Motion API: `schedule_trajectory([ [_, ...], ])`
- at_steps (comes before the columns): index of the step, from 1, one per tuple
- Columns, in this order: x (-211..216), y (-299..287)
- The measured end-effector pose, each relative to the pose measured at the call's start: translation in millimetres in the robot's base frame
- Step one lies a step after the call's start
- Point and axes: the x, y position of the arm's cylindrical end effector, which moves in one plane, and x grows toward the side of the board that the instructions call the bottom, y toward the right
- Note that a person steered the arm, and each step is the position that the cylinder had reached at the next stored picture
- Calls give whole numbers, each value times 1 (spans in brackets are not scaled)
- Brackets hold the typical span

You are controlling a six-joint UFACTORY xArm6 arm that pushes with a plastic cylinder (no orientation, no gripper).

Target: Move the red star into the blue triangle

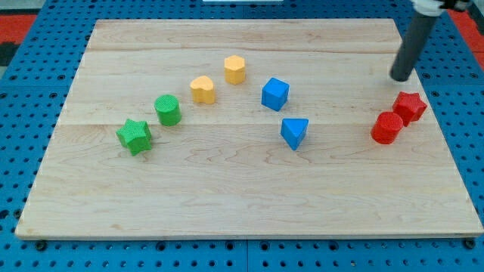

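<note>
Just above the red star [410,106], my tip [401,78], touching nothing.

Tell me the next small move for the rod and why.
Probably slide my tip a little further toward the view's right and down, around the red star, to get on its far side. The tip now sits just above the star toward the view's top, while the blue triangle lies off to the view's left. A red cylinder touches the star on that side, so the push may carry both.
</note>
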Motion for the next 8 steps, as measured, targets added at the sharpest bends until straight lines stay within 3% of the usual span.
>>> schedule_trajectory([
  [1, 75, 27],
  [2, 108, 28],
  [3, 112, 21],
  [5, 65, 0],
  [6, 72, -19],
  [8, 134, -56],
])
